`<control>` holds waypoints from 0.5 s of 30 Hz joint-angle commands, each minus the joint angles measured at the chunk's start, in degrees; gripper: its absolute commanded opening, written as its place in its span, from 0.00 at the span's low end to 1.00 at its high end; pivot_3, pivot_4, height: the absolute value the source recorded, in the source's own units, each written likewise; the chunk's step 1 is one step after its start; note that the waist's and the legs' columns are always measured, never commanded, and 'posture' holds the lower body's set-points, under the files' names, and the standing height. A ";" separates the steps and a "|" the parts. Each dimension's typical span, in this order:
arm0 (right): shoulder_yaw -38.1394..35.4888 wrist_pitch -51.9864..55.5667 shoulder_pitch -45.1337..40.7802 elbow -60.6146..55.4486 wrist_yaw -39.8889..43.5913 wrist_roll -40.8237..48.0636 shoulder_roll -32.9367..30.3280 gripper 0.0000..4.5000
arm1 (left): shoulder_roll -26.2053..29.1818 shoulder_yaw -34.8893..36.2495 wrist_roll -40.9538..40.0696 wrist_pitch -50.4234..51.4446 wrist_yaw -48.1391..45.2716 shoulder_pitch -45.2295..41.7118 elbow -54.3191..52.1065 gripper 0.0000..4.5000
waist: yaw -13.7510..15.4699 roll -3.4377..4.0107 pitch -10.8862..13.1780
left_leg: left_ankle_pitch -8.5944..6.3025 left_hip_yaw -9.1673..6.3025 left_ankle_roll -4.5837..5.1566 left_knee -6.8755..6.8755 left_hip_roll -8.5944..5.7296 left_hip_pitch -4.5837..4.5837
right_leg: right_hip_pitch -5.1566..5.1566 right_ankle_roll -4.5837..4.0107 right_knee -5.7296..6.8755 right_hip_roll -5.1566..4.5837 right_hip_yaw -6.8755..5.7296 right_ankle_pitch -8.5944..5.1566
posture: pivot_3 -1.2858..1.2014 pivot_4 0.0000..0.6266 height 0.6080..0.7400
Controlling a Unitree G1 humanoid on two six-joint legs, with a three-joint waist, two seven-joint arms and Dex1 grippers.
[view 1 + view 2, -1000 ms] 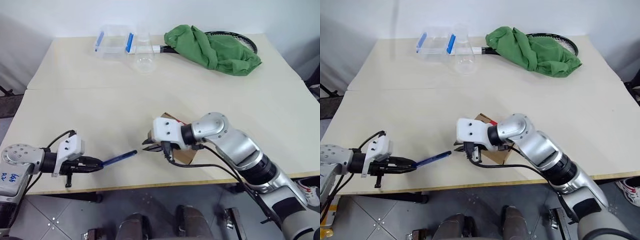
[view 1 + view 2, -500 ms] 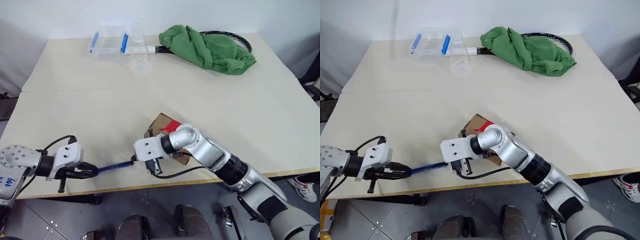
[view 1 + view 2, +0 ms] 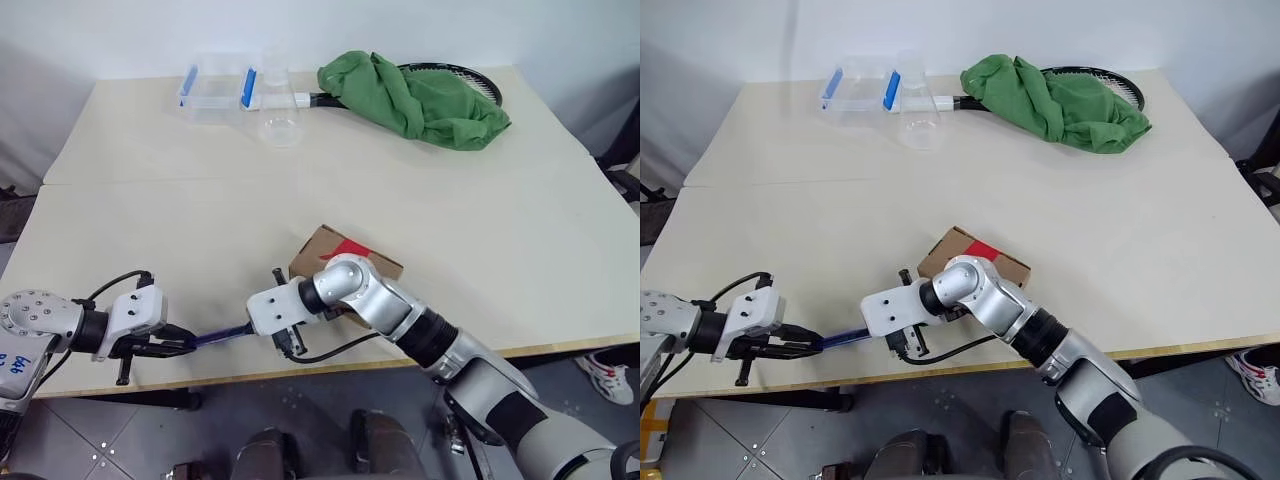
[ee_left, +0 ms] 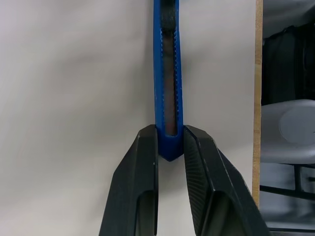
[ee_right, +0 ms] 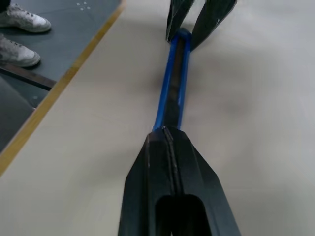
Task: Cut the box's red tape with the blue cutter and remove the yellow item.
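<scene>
- Near the front edge of the table [image 3: 150,200], on the left, the left gripper [image 3: 182,343] pinches the butt end of the blue cutter [image 3: 225,335]; the left wrist view shows its two black fingers [image 4: 140,182] clamped on either flat side of the blue body.
- Near the cutter's other end, the right gripper [image 5: 165,132] has its fingers pressed together with their tips on the cutter's body; I cannot tell whether they only touch it or grip a sliver of it.
- Just right of both grippers sits the box [image 3: 330,250], closed, with the red tape [image 3: 350,249] on its top, partly hidden by the right arm. The yellow item is presumably inside.
- Handling, as a judgement: the cutter looks light, stiff and narrow, with smooth plastic sides that could twist or slip in a two-finger pinch. A hold across the flat sides, further up the body than the very butt, should steady it for cutting; the blade end is best left free.
- The box looks light and may slide under the blade's push, so bracing it with the other gripper seems wise. Its corrugated flaps should bend without harm.
- At the far side lie a clear container [image 3: 215,88], a green cloth [image 3: 415,95] and a racket [image 3: 470,80], well apart from the work.
</scene>
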 commanded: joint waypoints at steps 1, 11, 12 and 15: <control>0.62 -2.02 -1.62 3.47 -1.01 -1.53 3.42 0.00 | -0.11 -1.31 1.95 0.39 1.11 0.27 0.97 0.15 | -0.01 0.01 0.01 | 0.01 0.00 -0.01 0.00 0.00 -0.01 | 0.00 0.00 0.00 0.00 0.00 0.00 | 0.52 0.24 1.00; -2.12 -3.03 -3.50 7.46 -0.91 -1.16 7.88 0.00 | -0.37 -1.15 1.37 1.31 1.59 0.61 -0.18 0.15 | 0.07 0.03 0.01 | 0.05 -0.02 -0.09 0.02 0.01 0.01 | 0.00 -0.06 0.07 0.03 0.03 -0.03 | 0.52 0.24 1.00; -2.46 -2.89 -3.27 6.82 -0.59 -0.89 7.64 0.00 | -0.49 -0.93 1.24 1.34 1.79 0.84 -0.41 0.15 | 0.06 0.04 0.01 | 0.05 -0.02 -0.09 0.02 0.01 0.00 | 0.00 -0.06 0.07 0.02 0.03 -0.03 | 0.52 0.24 1.00; -5.35 1.93 -2.41 1.45 1.18 2.41 6.81 0.00 | -1.12 0.72 0.15 0.99 2.37 1.75 -1.22 0.15 | 0.06 0.05 0.01 | 0.05 -0.03 -0.09 0.02 0.02 0.00 | -0.01 -0.06 0.07 0.03 0.03 -0.03 | 0.52 0.24 1.00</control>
